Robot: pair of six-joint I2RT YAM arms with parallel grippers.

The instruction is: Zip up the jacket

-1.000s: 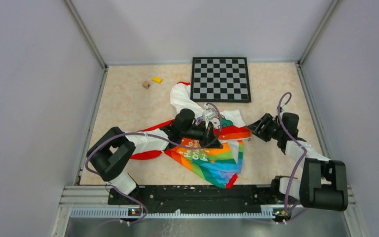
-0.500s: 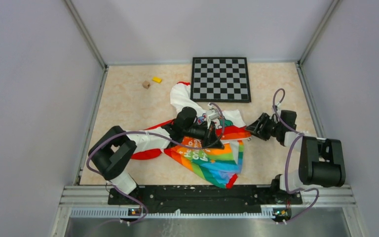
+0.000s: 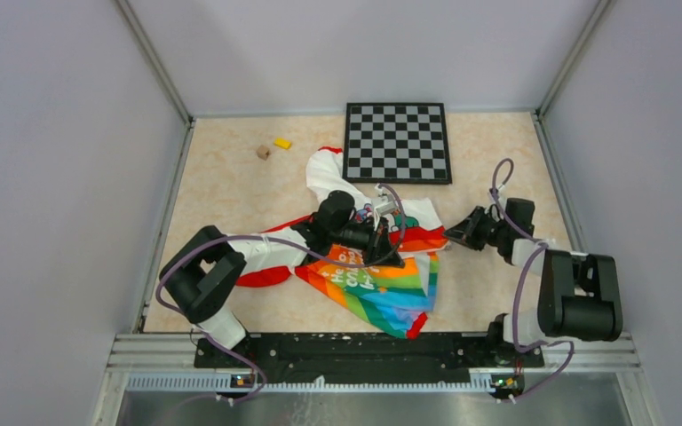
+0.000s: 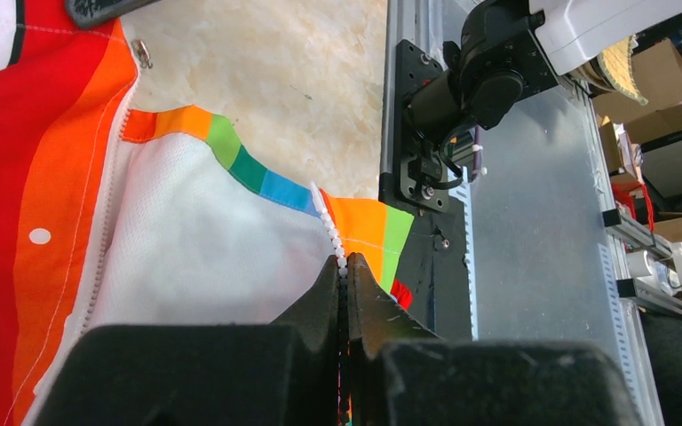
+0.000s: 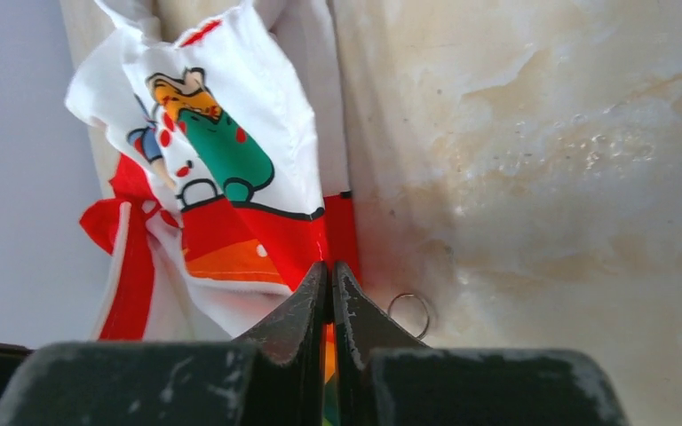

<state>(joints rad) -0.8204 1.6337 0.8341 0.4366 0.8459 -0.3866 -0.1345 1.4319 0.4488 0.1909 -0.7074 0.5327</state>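
While the arm bases sit at the near rail, your jacket lies crumpled mid-worktop, with its rainbow panel closest to you and the lettering facing up. A red sleeve pokes out under your left arm.

Your left claw is pressed together, pinching the jacket's front edge right on the white zipper teeth. White lining shows beside it, and the two front edges are apart there.

Your right claw is also pinched tight, gripping the red-orange fabric edge on the jacket's right side, low to the worktop. A small metal ring sits just beside its tip.

Past both claws, the white cartoon-print upper is bunched up, and one white part reaches just beside the left edge of the checkerboard.

At the far left, a brown cube and a yellow block sit near each other, apart from the jacket.
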